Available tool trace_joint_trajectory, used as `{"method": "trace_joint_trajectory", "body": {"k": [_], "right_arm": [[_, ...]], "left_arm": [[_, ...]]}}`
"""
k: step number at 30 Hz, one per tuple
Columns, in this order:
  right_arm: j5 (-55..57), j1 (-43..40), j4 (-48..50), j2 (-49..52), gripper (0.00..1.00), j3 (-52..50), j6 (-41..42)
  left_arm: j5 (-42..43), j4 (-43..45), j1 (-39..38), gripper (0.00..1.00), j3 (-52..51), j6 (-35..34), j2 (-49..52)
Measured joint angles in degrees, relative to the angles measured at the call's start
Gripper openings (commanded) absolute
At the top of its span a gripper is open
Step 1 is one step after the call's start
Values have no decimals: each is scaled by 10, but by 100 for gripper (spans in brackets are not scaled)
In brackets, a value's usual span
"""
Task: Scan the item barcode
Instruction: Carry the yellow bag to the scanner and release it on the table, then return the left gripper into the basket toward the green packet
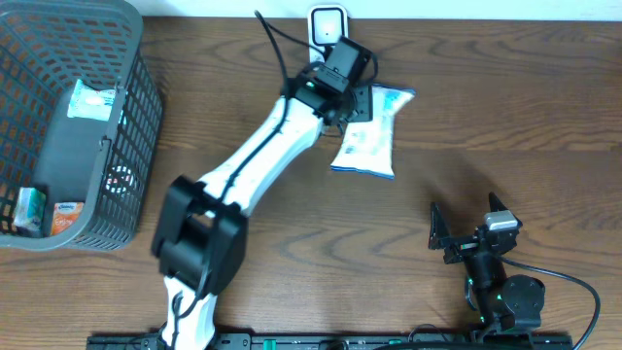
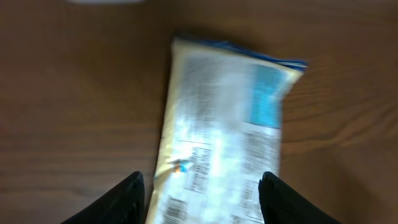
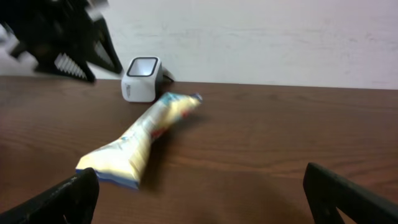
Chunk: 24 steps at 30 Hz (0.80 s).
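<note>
The item is a white and blue plastic packet (image 1: pixel 369 136) lying flat on the wooden table just right of the small white scanner (image 1: pixel 328 24). My left gripper (image 1: pixel 362 102) hovers over the packet's far end. In the left wrist view the packet (image 2: pixel 224 124) shows its printed side with a barcode (image 2: pixel 177 208), and the left gripper (image 2: pixel 205 202) stands open, a finger on each side with a gap to the packet. My right gripper (image 1: pixel 466 222) is held open above the table at the front right. Its view shows the packet (image 3: pixel 143 140), the scanner (image 3: pixel 142 79) and the right gripper (image 3: pixel 205 199) with nothing between its fingers.
A grey mesh basket (image 1: pixel 136 117) stands at the left edge with a few small packaged goods inside. The white left arm (image 1: pixel 262 146) stretches diagonally across the table's middle. A wall runs behind the scanner.
</note>
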Motion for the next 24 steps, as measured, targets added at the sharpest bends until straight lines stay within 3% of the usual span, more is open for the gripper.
{"method": "trace_joint_trajectory", "body": {"k": [7, 14, 24], "right_arm": [[0, 0, 0, 0, 99, 0, 0], [0, 0, 0, 0, 99, 0, 0], [0, 0, 0, 0, 99, 0, 0]], "left_arm": [[-34, -14, 93, 60, 0, 66, -166], [-64, -10, 297, 61, 3, 79, -301], [-77, -81, 591, 61, 4, 88, -287]]}}
